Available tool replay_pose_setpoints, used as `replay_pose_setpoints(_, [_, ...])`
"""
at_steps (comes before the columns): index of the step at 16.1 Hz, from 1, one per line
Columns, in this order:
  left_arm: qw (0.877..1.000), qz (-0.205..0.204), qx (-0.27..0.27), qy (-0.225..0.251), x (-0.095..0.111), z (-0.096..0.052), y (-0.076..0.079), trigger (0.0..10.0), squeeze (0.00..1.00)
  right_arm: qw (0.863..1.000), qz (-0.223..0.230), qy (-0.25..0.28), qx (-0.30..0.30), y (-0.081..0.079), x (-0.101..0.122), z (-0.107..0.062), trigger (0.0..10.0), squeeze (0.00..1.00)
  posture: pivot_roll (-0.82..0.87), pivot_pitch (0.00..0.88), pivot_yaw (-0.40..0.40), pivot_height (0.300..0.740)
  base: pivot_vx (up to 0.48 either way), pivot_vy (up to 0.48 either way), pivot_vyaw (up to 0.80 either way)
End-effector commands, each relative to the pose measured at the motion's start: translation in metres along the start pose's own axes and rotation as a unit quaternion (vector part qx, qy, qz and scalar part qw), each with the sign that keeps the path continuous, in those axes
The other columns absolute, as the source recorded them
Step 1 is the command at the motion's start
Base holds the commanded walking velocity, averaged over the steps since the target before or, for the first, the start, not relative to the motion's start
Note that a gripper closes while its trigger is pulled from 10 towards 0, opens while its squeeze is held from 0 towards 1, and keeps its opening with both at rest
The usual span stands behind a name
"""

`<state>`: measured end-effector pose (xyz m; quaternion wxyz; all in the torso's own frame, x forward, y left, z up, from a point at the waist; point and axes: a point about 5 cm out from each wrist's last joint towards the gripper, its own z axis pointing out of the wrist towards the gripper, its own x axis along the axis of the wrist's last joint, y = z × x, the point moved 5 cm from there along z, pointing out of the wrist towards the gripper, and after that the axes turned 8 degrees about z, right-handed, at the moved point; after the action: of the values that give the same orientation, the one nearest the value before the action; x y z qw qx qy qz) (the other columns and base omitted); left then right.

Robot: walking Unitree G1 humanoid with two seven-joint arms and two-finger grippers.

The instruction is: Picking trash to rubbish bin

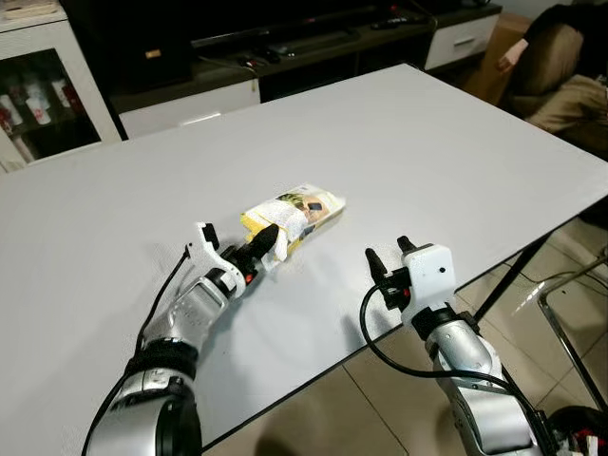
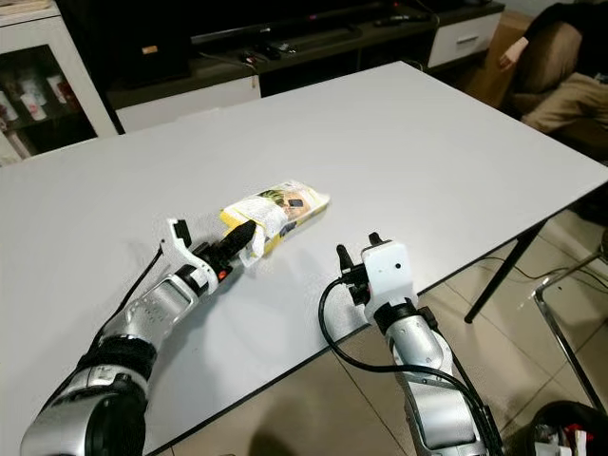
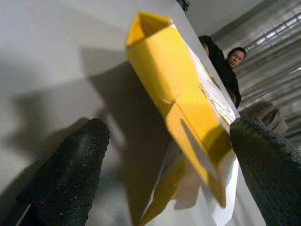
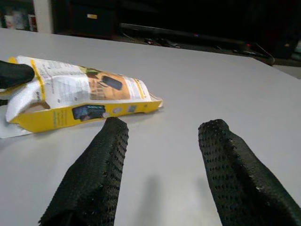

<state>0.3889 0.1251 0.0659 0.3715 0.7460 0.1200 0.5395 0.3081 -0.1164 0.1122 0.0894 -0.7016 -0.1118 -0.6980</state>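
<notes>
White table (image 1: 446, 152), crushed yellow-and-white carton (image 1: 296, 215) lying flat mid-table.
Carton's near end sits between the left gripper (image 1: 233, 249)'s spread jaws, one black finger over it, not clamped; printing too small to read. Right gripper (image 1: 388, 259) open, hovering at the table's front edge, carton ahead of its fingertips, apart. Bare tabletop all around; person seated beyond the far corner.

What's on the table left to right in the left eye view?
left gripper → yellow carton → right gripper
</notes>
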Motion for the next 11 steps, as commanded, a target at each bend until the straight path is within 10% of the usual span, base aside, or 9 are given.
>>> replay_pose_setpoints(1, [1.000,0.010,-0.007,0.004,0.006,0.005,0.005,10.0,0.00,1.000,-0.004,0.004,-0.007,0.001,0.003,-0.002,10.0,0.00,-0.09,0.000,0.073,0.740,0.000,0.000,0.00])
replay_pose_setpoints(5, [0.999,0.025,0.015,0.027,0.014,0.014,0.006,10.0,0.00,1.000,-0.001,0.005,-0.016,0.003,0.003,-0.004,10.0,0.00,-0.09,0.000,0.080,0.740,0.000,0.000,0.00])
replay_pose_setpoints(6, [0.999,0.007,0.013,0.033,0.014,0.014,0.007,8.6,0.00,1.000,0.000,0.004,-0.017,0.002,0.002,-0.004,10.0,0.00,-0.09,0.000,0.081,0.740,0.000,0.000,0.00])
replay_pose_setpoints(7, [0.999,-0.014,0.020,0.040,0.015,0.014,0.005,0.0,0.00,1.000,0.000,0.003,-0.017,0.002,0.002,-0.003,10.0,0.00,-0.09,0.000,0.082,0.740,0.000,0.000,0.00])
replay_pose_setpoints(11, [0.998,-0.042,0.025,0.048,0.011,0.010,-0.002,0.0,0.00,1.000,-0.002,-0.003,-0.017,0.002,0.000,-0.004,10.0,0.00,-0.08,0.000,0.076,0.740,0.000,0.000,0.00])
